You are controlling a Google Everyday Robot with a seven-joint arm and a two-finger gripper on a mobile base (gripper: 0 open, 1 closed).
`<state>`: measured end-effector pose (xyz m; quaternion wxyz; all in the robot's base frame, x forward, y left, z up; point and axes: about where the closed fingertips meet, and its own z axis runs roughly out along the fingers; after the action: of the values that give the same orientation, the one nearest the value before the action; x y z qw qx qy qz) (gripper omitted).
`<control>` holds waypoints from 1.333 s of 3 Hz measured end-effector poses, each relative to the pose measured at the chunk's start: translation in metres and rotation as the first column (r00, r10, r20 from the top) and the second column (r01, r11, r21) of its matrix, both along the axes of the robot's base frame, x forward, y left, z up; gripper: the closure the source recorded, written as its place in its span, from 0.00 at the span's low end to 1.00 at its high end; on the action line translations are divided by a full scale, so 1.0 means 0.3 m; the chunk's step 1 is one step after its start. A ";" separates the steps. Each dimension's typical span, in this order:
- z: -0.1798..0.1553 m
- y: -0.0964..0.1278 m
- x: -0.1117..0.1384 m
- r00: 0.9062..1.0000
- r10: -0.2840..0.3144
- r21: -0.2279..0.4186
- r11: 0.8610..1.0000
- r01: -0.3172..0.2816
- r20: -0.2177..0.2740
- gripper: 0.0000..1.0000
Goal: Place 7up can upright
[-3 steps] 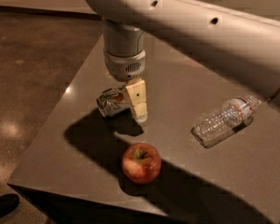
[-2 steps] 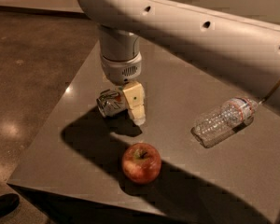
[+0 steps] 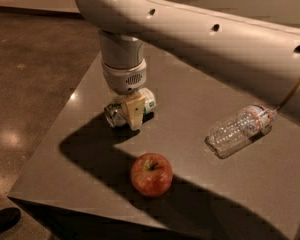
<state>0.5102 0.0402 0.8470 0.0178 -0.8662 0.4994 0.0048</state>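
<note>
The 7up can [image 3: 147,102] lies on its side on the grey table [image 3: 200,84], left of the middle, with its silver end [image 3: 113,116] pointing left and its white-and-green label to the right. My gripper [image 3: 134,115] comes straight down from the big white arm [image 3: 200,29] and sits right over the can's middle, crossing it so that can shows on both sides. The part of the can behind the gripper is hidden.
A red apple [image 3: 151,174] stands near the table's front edge, in front of the can. A clear plastic water bottle [image 3: 240,129] lies on its side at the right. The table's left edge [image 3: 55,134] is close to the can. The arm casts a dark shadow across the front.
My gripper has moved left and down onto the can, which now shows on both sides of it. The apple and the bottle have not moved.
</note>
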 end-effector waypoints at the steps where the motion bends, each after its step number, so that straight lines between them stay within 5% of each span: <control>1: 0.009 0.008 -0.011 1.000 0.003 0.008 1.000 -0.003 -0.005 0.61; 2: 0.031 -0.011 0.004 0.999 -0.022 0.044 0.999 0.023 -0.029 0.84; 3: 0.085 -0.074 0.065 0.993 -0.092 0.150 0.983 0.102 -0.070 1.00; 4: 0.141 -0.128 0.126 0.980 -0.167 0.294 0.936 0.192 -0.108 1.00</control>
<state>0.5480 0.0019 0.8893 0.1306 -0.8031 0.5699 0.1148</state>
